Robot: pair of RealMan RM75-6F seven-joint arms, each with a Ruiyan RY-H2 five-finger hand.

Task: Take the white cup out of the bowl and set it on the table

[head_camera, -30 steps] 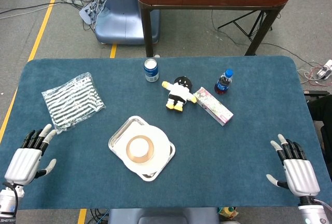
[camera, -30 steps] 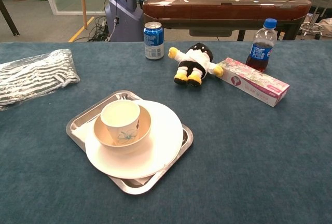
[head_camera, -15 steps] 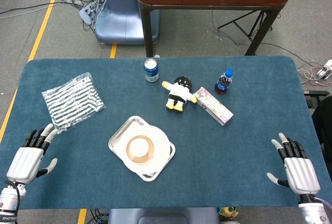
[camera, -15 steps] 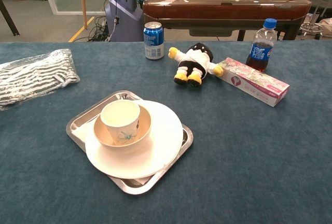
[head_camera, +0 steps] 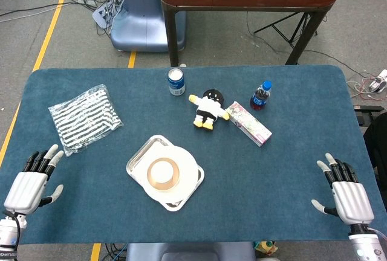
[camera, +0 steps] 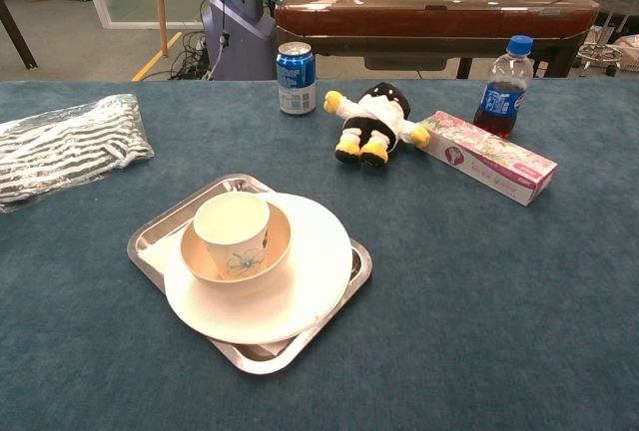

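The white cup [camera: 234, 232] with a flower print stands upright inside a tan bowl [camera: 272, 250]; from above the cup [head_camera: 162, 171] shows as a pale disc in the bowl's ring [head_camera: 150, 179]. The bowl sits on a white plate [camera: 310, 281] on a metal tray [camera: 168, 226]. My left hand [head_camera: 31, 182] is held up and open at the table's front left corner, far from the tray. At the front right corner my right hand [head_camera: 345, 191] is open too, fingers spread. Neither hand appears in the chest view.
A striped cloth bag [head_camera: 84, 116] lies at the left. Behind the tray stand a blue can [head_camera: 176, 81], a plush toy [head_camera: 209, 108], a pink box [head_camera: 248, 123] and a cola bottle [head_camera: 260, 95]. The blue table's front edge [head_camera: 242, 237] runs below the hands.
Both hands have stayed almost where they were. The cup, bowl and tray have not moved.
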